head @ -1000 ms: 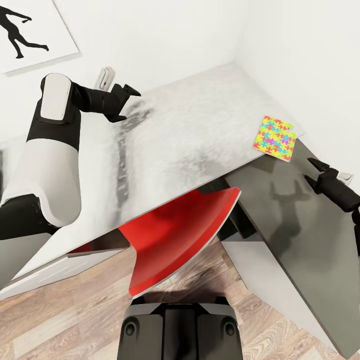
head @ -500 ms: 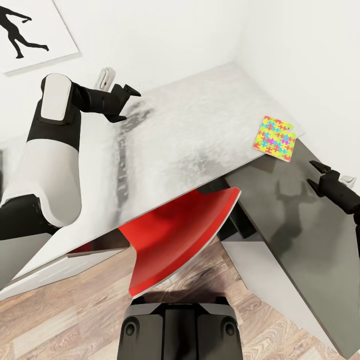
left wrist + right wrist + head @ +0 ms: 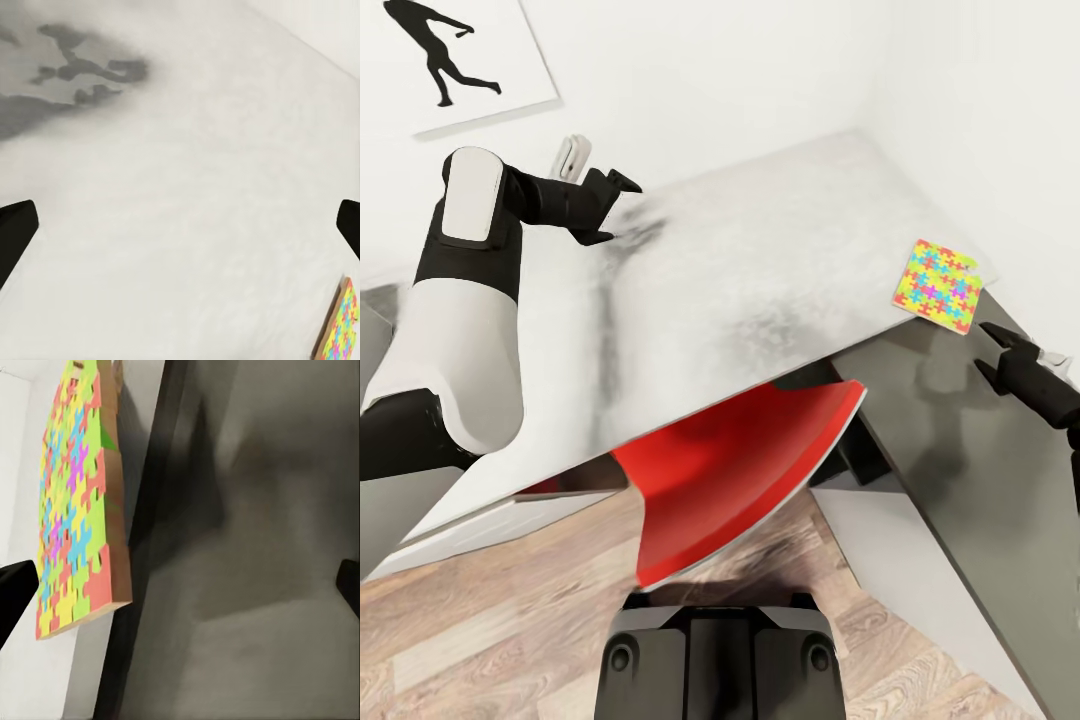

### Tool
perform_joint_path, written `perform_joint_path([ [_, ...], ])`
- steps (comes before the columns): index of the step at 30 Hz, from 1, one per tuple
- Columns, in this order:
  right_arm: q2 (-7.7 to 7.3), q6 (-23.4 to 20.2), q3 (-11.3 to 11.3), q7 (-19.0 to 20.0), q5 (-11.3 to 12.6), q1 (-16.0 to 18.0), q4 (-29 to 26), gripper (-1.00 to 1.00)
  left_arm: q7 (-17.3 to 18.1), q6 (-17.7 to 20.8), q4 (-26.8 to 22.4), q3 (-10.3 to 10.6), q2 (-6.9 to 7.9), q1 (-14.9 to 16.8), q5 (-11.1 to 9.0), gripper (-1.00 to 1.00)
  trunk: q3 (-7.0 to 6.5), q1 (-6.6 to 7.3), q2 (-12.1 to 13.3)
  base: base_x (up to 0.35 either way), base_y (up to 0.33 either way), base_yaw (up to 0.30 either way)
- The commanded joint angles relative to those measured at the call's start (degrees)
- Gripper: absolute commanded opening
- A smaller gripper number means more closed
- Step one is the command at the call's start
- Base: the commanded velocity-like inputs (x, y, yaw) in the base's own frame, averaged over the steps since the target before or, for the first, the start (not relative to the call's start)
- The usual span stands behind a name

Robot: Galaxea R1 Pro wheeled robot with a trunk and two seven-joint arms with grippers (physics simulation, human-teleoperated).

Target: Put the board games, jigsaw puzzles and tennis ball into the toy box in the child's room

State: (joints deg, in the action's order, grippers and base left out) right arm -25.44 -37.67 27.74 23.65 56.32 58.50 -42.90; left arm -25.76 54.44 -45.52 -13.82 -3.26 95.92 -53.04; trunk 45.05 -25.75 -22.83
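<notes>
Right claw point(image 3: 1000, 352) is the one we would use, because it hangs over the dark wing of the desk point(image 3: 760, 270), close to the puzzle point(image 3: 939, 297). From the head, we see its fingers spread apart with nothing between them. The puzzle lies flat at the edge of the light top, just where the dark wing begins. It sits up and a little toward the middle from this claw, near but not touching.

Our left claw point(image 3: 615, 205) is over the far back edge of the desk, near the wall, well apart from the puzzle. It is spread too, and holds nothing. A red chair point(image 3: 740, 470) is tucked under the front edge. A picture point(image 3: 470, 60) of a runner hangs on the wall.

From the left wrist, we see bare light top and a bit of the puzzle point(image 3: 345, 326) far off.

From the right wrist, the puzzle point(image 3: 75, 502) looks close. It sits askew to the edge of the light top. We see nothing between the claw and the puzzle. We think the claw must reach forward to it.
</notes>
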Motion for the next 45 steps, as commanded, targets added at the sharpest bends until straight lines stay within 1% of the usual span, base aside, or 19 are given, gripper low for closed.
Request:
perform_joint_path([
  [1,0.02,-0.4,0.2,0.1,0.1,0.0,0.0,1.00,-0.6,0.1,0.0,-0.2,-0.08,0.1,-0.6,1.00,0.07,-0.03,-0.1,0.000,0.000,0.222],
  [14,0.35,-0.4,0.2,0.0,0.1,0.0,0.0,1.00,-0.6,0.1,0.0,-0.2,-0.08,0.0,-0.6,1.00,0.07,-0.03,-0.1,0.000,0.000,0.093],
  [27,0.50,-0.4,0.1,0.0,0.1,0.0,0.0,1.00,-0.5,0.1,-0.1,-0.3,-0.08,-0.1,-0.6,1.00,0.07,-0.03,-0.1,0.000,0.000,0.016],
  [45,0.44,-0.4,0.1,0.0,0.1,0.2,0.0,1.00,-0.5,0.1,-0.4,-0.2,-0.08,-1.2,-0.6,1.00,0.07,-0.03,-0.1,0.000,0.000,0.002],
])
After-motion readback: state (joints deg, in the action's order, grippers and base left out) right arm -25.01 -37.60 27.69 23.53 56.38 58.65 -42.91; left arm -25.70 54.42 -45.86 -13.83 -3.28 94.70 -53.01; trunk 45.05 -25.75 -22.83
